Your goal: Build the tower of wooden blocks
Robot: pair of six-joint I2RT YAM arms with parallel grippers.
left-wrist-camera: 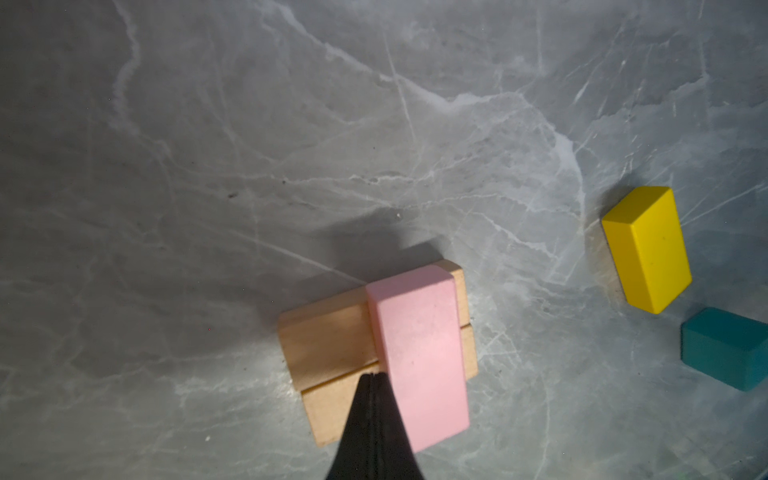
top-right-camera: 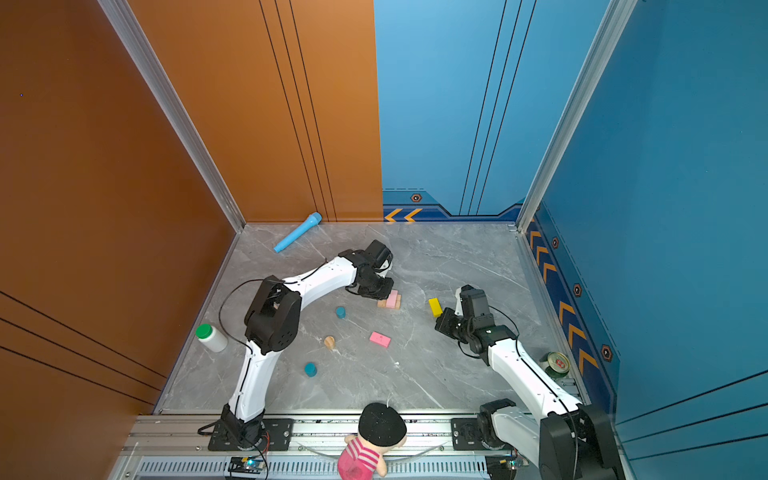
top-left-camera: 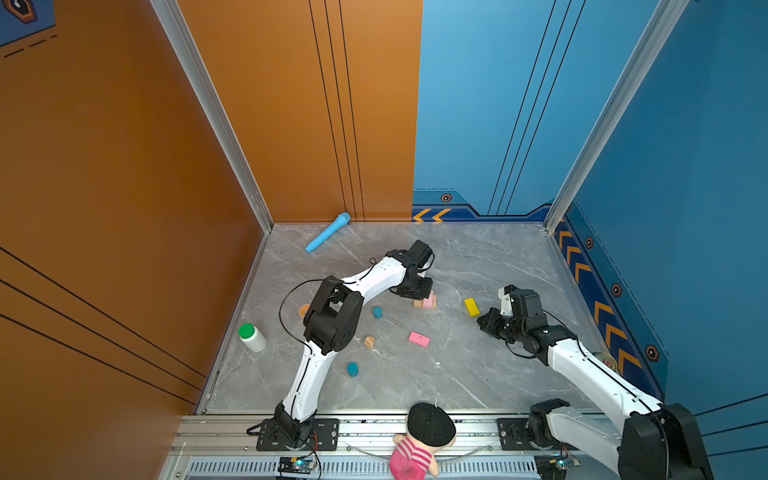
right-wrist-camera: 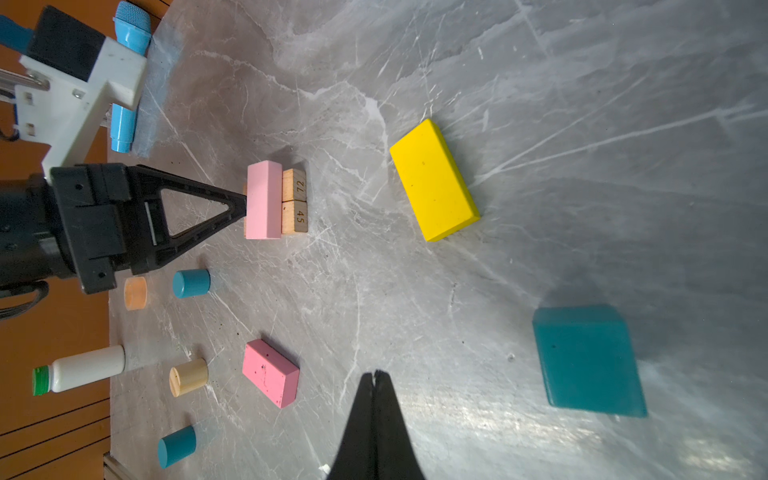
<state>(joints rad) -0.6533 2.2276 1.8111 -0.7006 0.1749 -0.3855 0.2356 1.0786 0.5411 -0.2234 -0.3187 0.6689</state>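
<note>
- The tower (top-left-camera: 428, 300) is so far a low stack just above the middle of the grey marble table (top-left-camera: 478, 374) in both top views. Two tan bars (left-wrist-camera: 328, 345) lie flat side by side, touching, and a pale pink bar (left-wrist-camera: 419, 357) lies crosswise on top of them.
- The left gripper (left-wrist-camera: 374, 376) has its fingers pressed together and holds nothing. Its tip is right at the long side of the pale pink bar, over the tan bars.
- A yellow bar (top-left-camera: 471, 306) lies flat to the right of the tower, apart from it.
- A teal cube (right-wrist-camera: 588, 361) sits near the yellow bar. It shows in both wrist views, while the right arm hides it in the top views.
- The right gripper (right-wrist-camera: 376, 374) is also pressed together and empty, above bare table just below and right of the yellow bar in the top views.
- A loose pink bar (top-left-camera: 419, 339) lies below the tower, with a tan cylinder (top-left-camera: 369, 342) to its left.
- One blue cylinder (top-left-camera: 377, 312) stands left of the tower and a second blue cylinder (top-left-camera: 352, 369) stands lower down.
- An orange disc (right-wrist-camera: 135, 293) sits partly behind the left arm's elbow.
- Toward the left edge stands a white bottle with green cap (top-left-camera: 252, 337), and a light-blue toy microphone (top-left-camera: 327, 232) lies at the upper left corner.
</note>
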